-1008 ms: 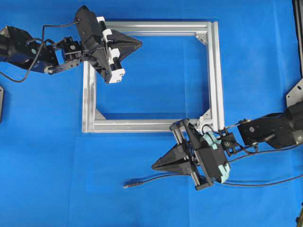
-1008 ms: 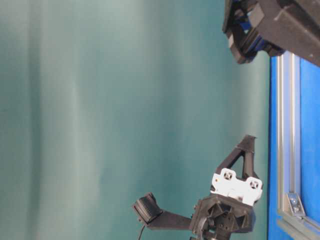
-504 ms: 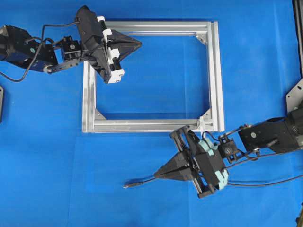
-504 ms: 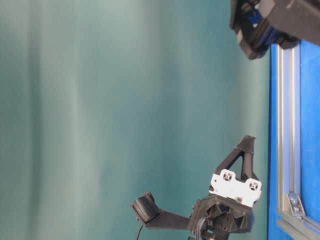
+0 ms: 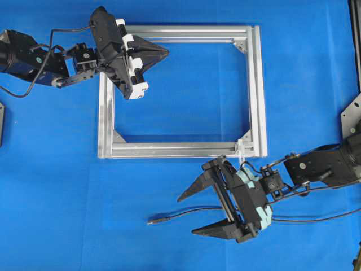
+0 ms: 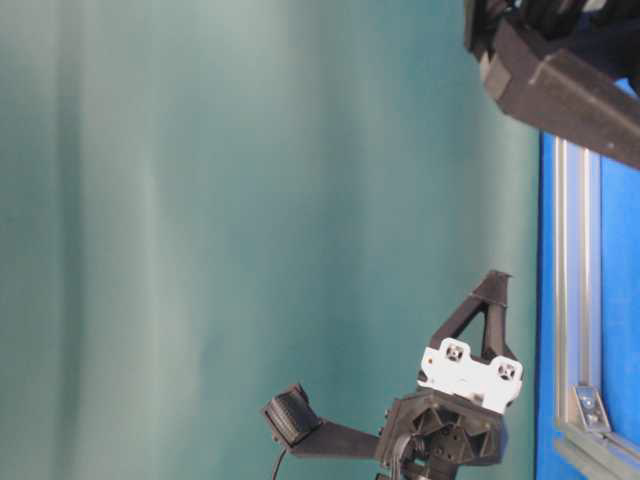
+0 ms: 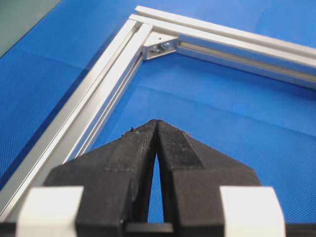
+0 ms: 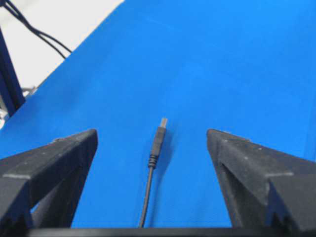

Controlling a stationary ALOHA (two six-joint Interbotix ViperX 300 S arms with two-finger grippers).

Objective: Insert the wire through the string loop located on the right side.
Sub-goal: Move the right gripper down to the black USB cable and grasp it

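The wire (image 5: 175,214) is a thin black cable lying on the blue table, its small plug tip (image 5: 151,222) pointing left. My right gripper (image 5: 186,215) is open wide, one finger on each side of the wire, touching nothing. In the right wrist view the wire (image 8: 148,187) runs up the middle between the fingers (image 8: 74,148) to the plug (image 8: 159,136). The string loop (image 5: 241,148) is a tiny whitish tie at the lower right corner of the silver frame (image 5: 256,84). My left gripper (image 5: 167,52) is shut and empty above the frame's upper left part, its closed tips (image 7: 157,122) meeting over the mat.
The aluminium frame (image 7: 98,98) has triangular corner brackets (image 7: 160,44). Thicker black arm cables (image 5: 316,217) trail to the right of the right gripper. In the table-level view the left gripper (image 6: 495,280) hangs beside the frame (image 6: 575,300), and a right finger (image 6: 560,90) crosses the top.
The right gripper went from shut to wide open and shifted down towards the wire, which now lies between its fingers. The left arm has not moved.
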